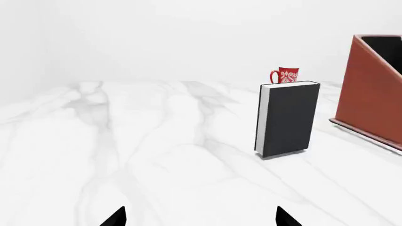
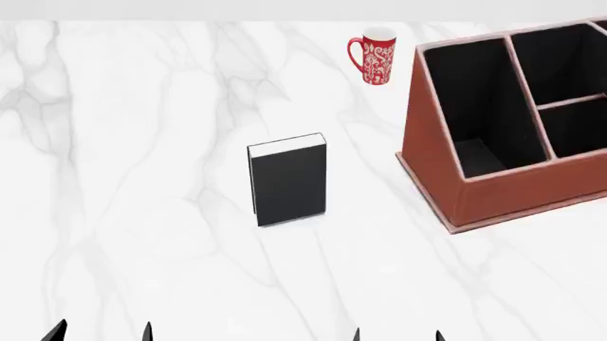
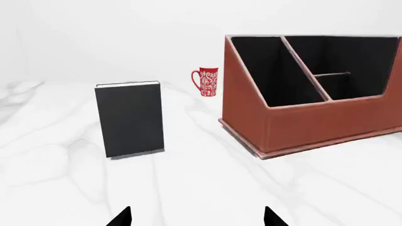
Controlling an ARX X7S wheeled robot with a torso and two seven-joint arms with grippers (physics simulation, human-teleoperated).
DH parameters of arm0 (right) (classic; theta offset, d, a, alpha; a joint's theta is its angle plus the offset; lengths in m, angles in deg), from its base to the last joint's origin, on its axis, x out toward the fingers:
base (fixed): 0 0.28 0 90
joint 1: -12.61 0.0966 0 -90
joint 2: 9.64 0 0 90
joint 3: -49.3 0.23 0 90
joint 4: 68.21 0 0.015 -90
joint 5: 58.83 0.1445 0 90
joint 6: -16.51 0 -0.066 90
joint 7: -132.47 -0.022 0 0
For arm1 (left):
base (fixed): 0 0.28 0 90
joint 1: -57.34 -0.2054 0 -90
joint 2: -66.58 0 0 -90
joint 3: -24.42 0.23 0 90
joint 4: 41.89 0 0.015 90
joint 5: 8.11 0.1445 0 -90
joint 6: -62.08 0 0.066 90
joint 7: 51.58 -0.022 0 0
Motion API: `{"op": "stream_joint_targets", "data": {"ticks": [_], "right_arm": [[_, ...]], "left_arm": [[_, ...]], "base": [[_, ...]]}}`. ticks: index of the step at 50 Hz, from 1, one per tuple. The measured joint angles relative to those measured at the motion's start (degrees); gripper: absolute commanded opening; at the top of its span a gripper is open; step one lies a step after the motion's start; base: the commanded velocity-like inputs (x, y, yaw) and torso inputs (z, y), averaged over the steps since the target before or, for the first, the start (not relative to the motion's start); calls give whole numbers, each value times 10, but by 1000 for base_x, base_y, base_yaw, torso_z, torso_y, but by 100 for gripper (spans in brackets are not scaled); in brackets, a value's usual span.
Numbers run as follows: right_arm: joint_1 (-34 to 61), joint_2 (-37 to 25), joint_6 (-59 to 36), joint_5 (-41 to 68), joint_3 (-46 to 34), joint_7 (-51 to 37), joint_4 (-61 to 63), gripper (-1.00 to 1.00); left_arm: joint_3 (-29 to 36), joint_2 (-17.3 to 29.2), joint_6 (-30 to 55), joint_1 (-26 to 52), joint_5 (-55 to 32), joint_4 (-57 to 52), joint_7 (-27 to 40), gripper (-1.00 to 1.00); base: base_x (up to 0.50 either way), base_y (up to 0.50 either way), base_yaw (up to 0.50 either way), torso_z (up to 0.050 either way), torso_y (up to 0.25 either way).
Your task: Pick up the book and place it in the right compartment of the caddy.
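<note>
The black book (image 2: 289,180) stands upright on the white marble table (image 2: 142,177), white page edges on top; it also shows as the book (image 1: 287,117) and the book (image 3: 130,118). The reddish-brown caddy (image 2: 502,192) with black-lined compartments sits to its right, also seen as the caddy (image 3: 301,125) and the caddy (image 1: 370,94). My left gripper (image 2: 102,334) and right gripper (image 2: 396,335) hang at the near edge, both open and empty, well short of the book. Only their black fingertips (image 1: 116,217) and fingertips (image 3: 122,217) show in the wrist views.
A red patterned mug (image 2: 373,55) stands at the back, behind the book and left of the caddy; it appears as the mug (image 1: 285,75) and the mug (image 3: 206,81). The table's far edge runs just behind it.
</note>
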Motion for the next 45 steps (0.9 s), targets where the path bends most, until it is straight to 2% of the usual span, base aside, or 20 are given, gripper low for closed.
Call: {"op": "stream_joint_targets", "data": {"ticks": [23,29,38,45], "right_arm": [[-1,-29,-36,20,-28,-38,35,100],[24,-39,-125,28,-33,-44,102,100],[108,-60,-302,44,-33,-50,227,100],[161,-69,-399,54,-32,-55,291,100]], "left_arm": [[29,28,21,1,-22,-18,39,100],[37,40,97,25,-34,-72,39,100],[48,62,260,107,-55,-175,36,100],[56,74,344,159,-63,-234,37,100]], "base": [[0,0,0,0,0],[0,0,0,0,0],[0,0,0,0,0],[0,0,0,0,0]]}}
